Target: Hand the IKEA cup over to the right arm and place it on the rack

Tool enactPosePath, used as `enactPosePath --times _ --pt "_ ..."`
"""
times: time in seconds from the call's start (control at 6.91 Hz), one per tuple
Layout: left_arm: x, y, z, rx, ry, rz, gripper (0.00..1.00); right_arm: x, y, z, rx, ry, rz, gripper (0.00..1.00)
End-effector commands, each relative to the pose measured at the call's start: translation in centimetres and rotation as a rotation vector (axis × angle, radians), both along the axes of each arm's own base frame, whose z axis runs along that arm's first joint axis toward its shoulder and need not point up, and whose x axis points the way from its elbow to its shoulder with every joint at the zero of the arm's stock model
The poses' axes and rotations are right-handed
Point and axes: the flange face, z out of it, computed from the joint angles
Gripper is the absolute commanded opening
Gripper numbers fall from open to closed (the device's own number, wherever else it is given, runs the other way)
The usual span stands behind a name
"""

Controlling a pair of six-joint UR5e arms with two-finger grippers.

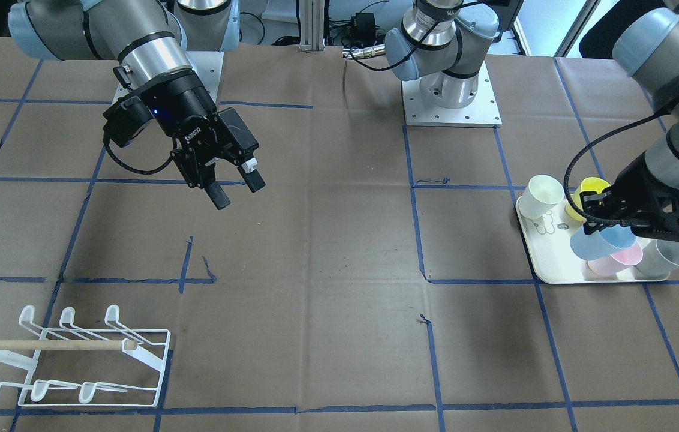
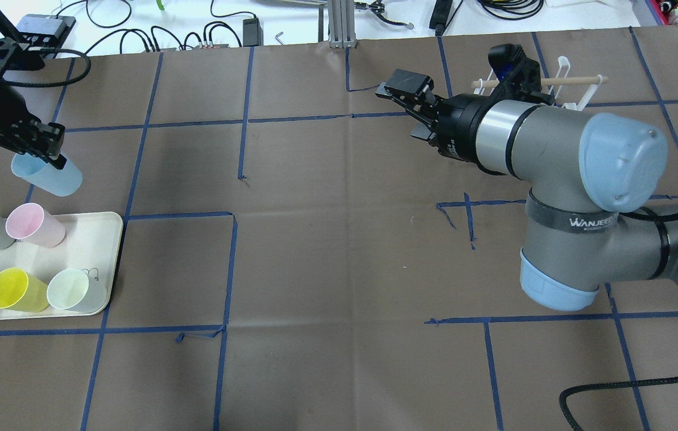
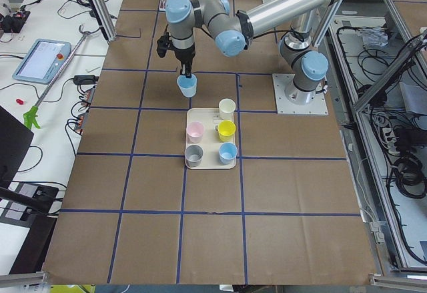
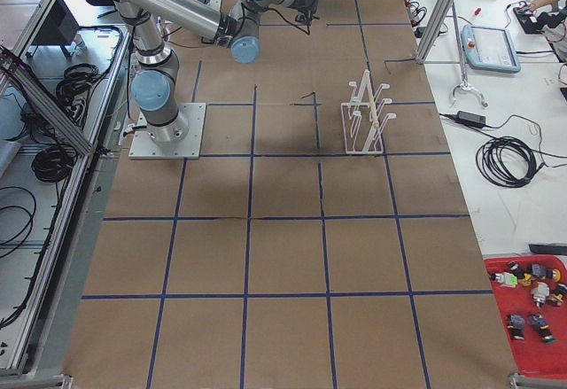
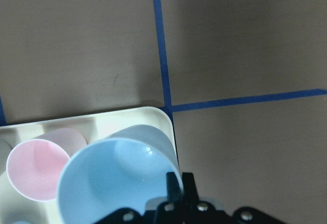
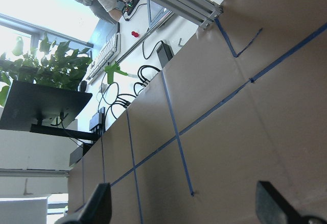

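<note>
The left gripper (image 2: 51, 152) is closed on the rim of a light-blue cup (image 2: 48, 176). One finger seems to be inside the cup and one outside, but the wrist view shows this only partly. The cup hangs tilted, just beside a corner of the cream tray (image 2: 105, 239), on which five other cups (image 2: 33, 224) stand. The right gripper (image 1: 237, 191) hovers above the table (image 1: 339, 300) with its fingers wide apart and nothing between them. The white wire rack (image 1: 75, 354) stands at the table's right end, well apart from the cup.
</note>
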Motion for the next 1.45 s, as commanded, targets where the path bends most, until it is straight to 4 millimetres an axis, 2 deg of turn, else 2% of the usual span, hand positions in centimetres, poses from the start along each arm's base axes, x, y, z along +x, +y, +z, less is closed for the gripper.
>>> enactPosePath --times 0.0,0.14,0.29,0.43,0.58,0.87,1.01,1.16,1.3 --pt "-6.0 -0.8 4.2 0.020 0.005 0.058 0.00 0.1 1.0 0.1 -0.034 -0.081 -0.030 1.00" --pt "-9.2 -1.1 4.0 0.018 0.015 0.058 0.00 0.1 1.3 0.6 -0.071 -0.103 -0.040 1.00" --pt "-12.4 -1.1 4.1 -0.003 0.087 0.030 0.00 0.0 1.9 1.1 -0.049 -0.201 -0.101 1.00" --pt "-14.2 -1.3 4.9 -0.063 0.183 0.011 0.00 0.0 2.4 0.8 -0.008 -0.289 -0.156 1.00" --pt "-15.7 -1.8 5.8 -0.148 0.282 -0.008 0.00 -0.1 2.9 0.6 -0.034 -0.301 -0.158 1.00" --pt "-20.5 -1.3 5.8 -0.346 0.406 -0.135 0.00 -0.2 3.6 -1.1 -0.011 -0.294 -0.167 1.00" --pt "-22.3 -0.9 5.7 -0.487 0.503 -0.203 0.00 -0.2 3.6 -1.1 -0.011 -0.294 -0.170 1.00" --pt "-23.4 0.5 5.4 -0.616 0.608 -0.269 0.00 -0.4 3.4 -1.3 -0.005 -0.288 -0.194 1.00" --pt "-24.0 2.7 3.6 -0.695 0.643 -0.314 0.00 -0.4 3.5 -1.2 -0.001 -0.293 -0.195 1.00"
